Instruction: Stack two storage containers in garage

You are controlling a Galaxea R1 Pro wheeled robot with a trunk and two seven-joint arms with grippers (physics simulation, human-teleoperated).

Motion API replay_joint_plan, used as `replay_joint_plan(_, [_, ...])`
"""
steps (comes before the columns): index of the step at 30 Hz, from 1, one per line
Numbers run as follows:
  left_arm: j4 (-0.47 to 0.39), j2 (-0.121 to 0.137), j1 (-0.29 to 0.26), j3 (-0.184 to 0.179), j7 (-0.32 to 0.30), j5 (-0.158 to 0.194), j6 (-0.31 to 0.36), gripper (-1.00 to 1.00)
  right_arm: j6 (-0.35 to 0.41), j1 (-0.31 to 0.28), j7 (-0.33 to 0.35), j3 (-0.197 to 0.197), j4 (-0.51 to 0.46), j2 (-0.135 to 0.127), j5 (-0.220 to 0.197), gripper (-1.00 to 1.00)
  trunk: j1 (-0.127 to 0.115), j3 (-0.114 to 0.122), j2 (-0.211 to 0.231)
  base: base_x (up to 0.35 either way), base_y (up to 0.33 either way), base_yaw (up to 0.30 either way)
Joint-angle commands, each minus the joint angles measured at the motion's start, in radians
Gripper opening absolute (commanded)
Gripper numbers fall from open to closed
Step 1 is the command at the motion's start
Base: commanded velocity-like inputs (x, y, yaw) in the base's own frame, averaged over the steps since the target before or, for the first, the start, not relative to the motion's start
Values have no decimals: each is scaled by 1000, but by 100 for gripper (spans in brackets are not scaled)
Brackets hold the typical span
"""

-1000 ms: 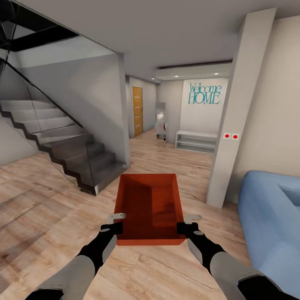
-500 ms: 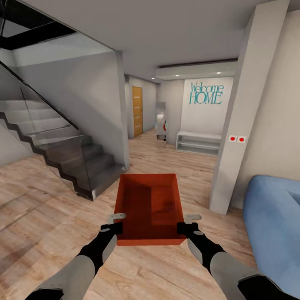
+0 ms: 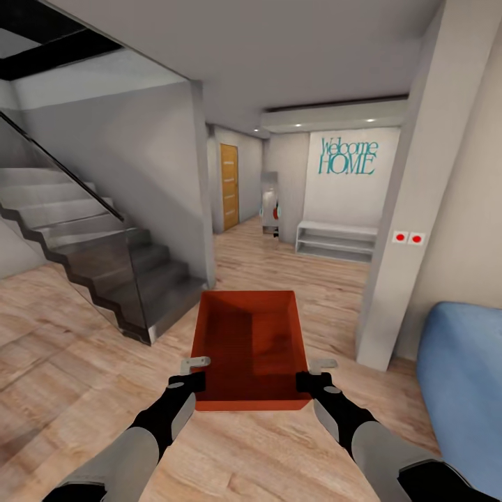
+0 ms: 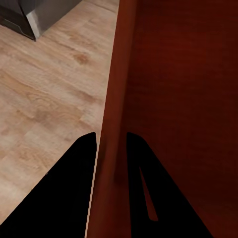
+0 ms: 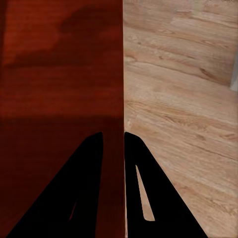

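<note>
Staircase (image 3: 104, 272) nearer as camera advances, both jaws pinching smooth orange-red container (image 3: 252, 348) walls

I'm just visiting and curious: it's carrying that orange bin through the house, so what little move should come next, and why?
Probably keep rolling straight ahead down the hallway, bin held level. The orange bin is clamped on both side walls by the left end effector and right end effector, above light wood flooring. That is not a garage floor, and the gap between the staircase and pillar looks open.
</note>
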Motion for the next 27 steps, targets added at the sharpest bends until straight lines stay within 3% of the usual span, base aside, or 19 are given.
replay_joint_plan(1, [-6,37,0,17,42,-20,7,-100,-4,0,-9,-17,4,-1,-11,-100,1,0,-1,322,0,0])
replay_joint_plan(27, [-6,38,0,17,41,-20,8,-100,-4,0,-9,-17,4,-1,-11,-100,1,0,-1,322,0,0])
